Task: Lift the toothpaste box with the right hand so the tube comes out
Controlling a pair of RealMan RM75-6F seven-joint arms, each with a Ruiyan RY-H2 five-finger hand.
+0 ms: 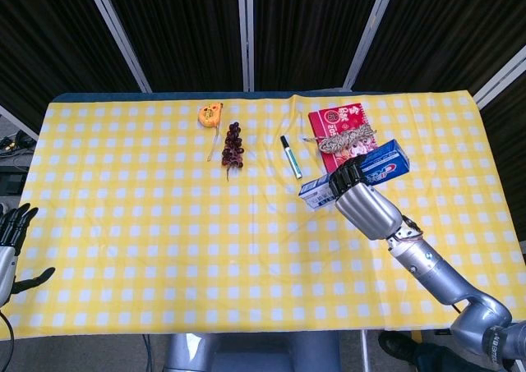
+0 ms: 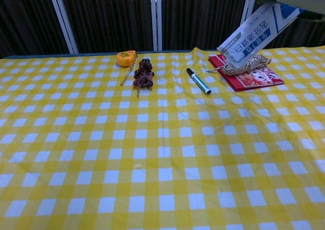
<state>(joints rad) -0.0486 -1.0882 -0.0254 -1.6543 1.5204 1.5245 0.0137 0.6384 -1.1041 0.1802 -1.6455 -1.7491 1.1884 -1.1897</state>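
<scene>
- Now the right hand (image 1: 367,208) grips the toothpaste box (image 1: 357,172) aloft, open end tilted toward seven o'clock; no tube shows
- Next, tilt it steeper
- Left hand (image 1: 11,245), at nine o'clock, is open

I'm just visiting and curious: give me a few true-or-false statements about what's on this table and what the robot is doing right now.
1. The right hand holds the toothpaste box up off the table. True.
2. The box is level. False: it tilts, its open end lower.
3. A tube lies on the yellow checked cloth below the box. False: no tube is visible.
4. A coil of rope rests on the red booklet. True.
5. The left hand grips the marker. False: it holds nothing, at the table's left edge.
</scene>
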